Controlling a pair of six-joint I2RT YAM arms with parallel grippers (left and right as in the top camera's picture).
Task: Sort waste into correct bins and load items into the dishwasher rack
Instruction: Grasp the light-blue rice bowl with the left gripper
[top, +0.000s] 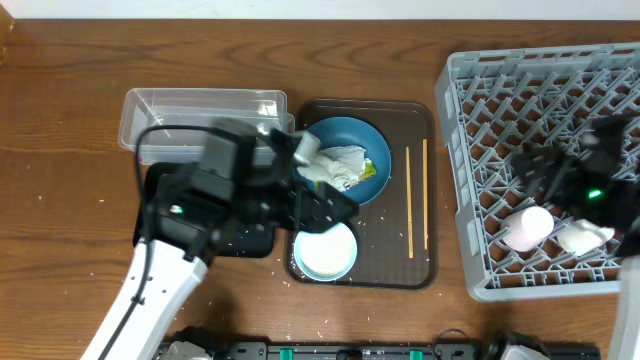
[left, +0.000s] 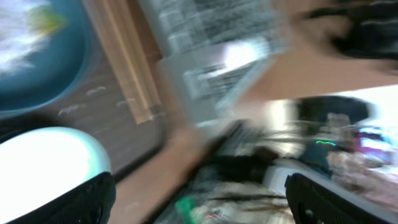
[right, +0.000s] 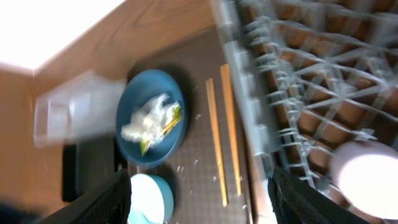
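The dark-blue bowl (top: 372, 150) sits on a brown serving tray (top: 385, 265) and holds crumpled tissue (top: 338, 160) and the yellow-green wrapper (top: 362, 172). The pale-blue bowl (top: 325, 252) is in front of it. Two chopsticks (top: 410, 205) lie to the right. A light-pink cup and a white cup (top: 527, 228) lie in the grey rack (top: 520, 90). My left gripper (top: 325, 202) is open and empty above the tray, between the two bowls (left: 199, 208). My right gripper (top: 550, 172) is open and empty over the rack (right: 205, 202). The right wrist view shows the dark-blue bowl (right: 152, 146), chopsticks (right: 216, 143) and a cup (right: 367, 177).
The clear tub (top: 200, 105) stands at the back left, with the black tray (top: 160, 195) in front of it, partly under my left arm. Rice grains (right: 196, 163) are scattered on the brown tray and the wooden table (top: 60, 150).
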